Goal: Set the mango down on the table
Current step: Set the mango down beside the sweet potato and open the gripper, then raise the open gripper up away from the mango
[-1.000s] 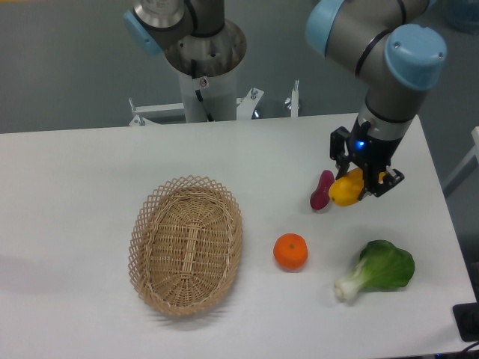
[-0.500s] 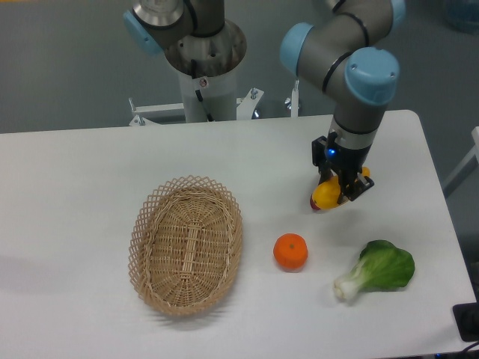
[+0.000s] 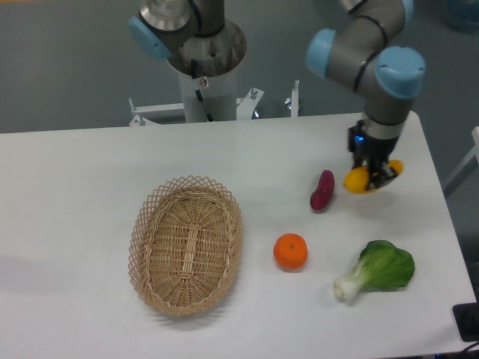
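The mango (image 3: 361, 180) is a yellow-orange oval fruit at the right of the white table (image 3: 90, 179). My gripper (image 3: 376, 174) is shut on the mango and holds it well above the tabletop, to the right of the purple sweet potato (image 3: 322, 190). The mango does not touch the table. The fingers cover part of the mango.
A round orange (image 3: 290, 251) lies below the sweet potato. A green bok choy (image 3: 378, 269) lies at the front right. A woven wicker basket (image 3: 187, 244) stands left of centre. The table's right edge is close to the gripper. The robot base (image 3: 203, 75) stands behind.
My gripper, still holding the mango, swung left over the sweet potato and then back right, ending a little further right and higher in the view than a second ago.
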